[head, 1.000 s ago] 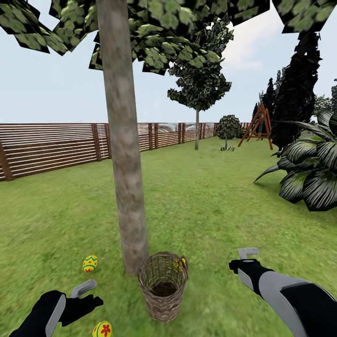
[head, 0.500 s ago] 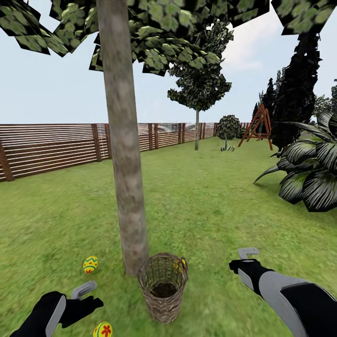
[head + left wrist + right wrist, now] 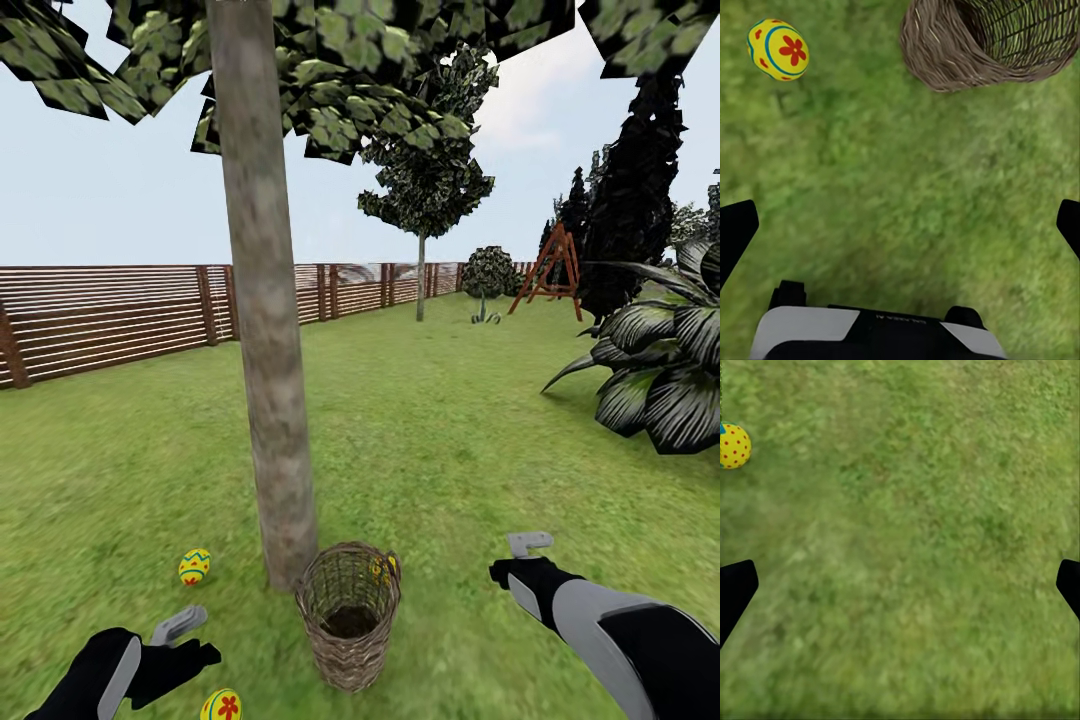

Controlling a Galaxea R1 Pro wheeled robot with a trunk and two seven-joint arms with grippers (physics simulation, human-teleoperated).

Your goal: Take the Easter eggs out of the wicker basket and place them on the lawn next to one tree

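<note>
Three Easter eggs [image 3: 194, 566] [image 3: 220, 705] [image 3: 381, 570], one wicker basket [image 3: 348, 615], one thick-trunked tree [image 3: 265, 300], two grippers [image 3: 180, 640] [image 3: 528, 555].

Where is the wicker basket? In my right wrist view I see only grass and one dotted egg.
Observer: The wicker basket stands upright on the lawn, just in front of the tree trunk.
Operator: Is any egg inside it?
Observer: Its bottom looks dark and bare; your dotted egg shows at its far right side, apparently outside.
Operator: And the other two?
Observer: On the grass left of the trunk: zigzag egg farther, flower egg beside the left gripper.
</note>
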